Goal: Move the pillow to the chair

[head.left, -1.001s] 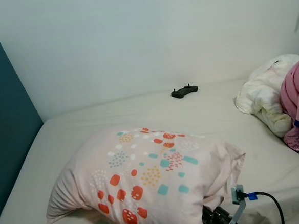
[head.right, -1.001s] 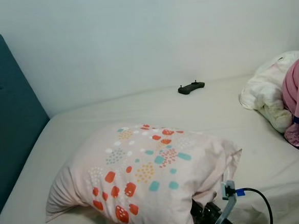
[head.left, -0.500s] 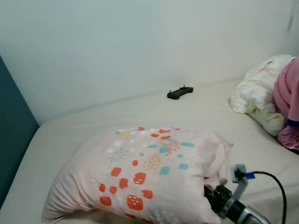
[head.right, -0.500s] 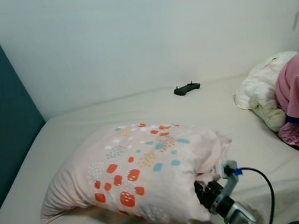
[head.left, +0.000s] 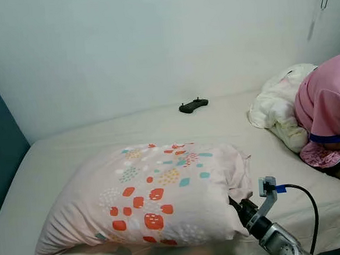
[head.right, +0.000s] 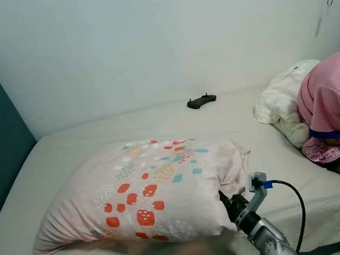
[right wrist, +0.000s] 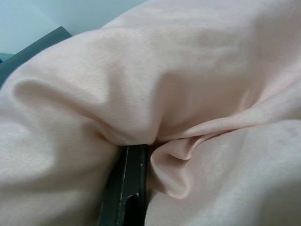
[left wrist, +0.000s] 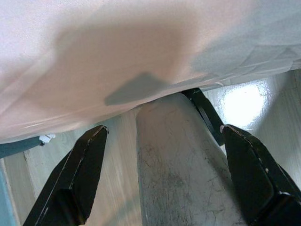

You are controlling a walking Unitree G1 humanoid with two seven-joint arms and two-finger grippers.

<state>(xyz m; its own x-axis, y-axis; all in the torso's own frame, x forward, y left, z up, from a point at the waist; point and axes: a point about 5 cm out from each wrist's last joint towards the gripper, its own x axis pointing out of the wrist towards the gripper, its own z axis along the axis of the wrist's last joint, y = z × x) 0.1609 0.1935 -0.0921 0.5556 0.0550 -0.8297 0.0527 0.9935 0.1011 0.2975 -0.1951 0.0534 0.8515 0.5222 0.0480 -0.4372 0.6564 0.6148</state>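
Right hand [head.left: 238,207] pinches pillow [head.left: 145,196] fabric tightly on bed [head.left: 228,123].

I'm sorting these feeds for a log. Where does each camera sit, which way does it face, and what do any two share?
Left eye, right eye: on the head, looking forward and down at the bed; right gripper shows low right, gripping the pillow.
Left wrist: along the left gripper, open, under pale fabric.
Right wrist: one black finger buried in the pillow.
Both eyes share the black controller.

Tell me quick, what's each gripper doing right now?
Left gripper: open, holding nothing, below the bed's edge.
Right gripper: shut on the pale pink pillow with red and teal spots.
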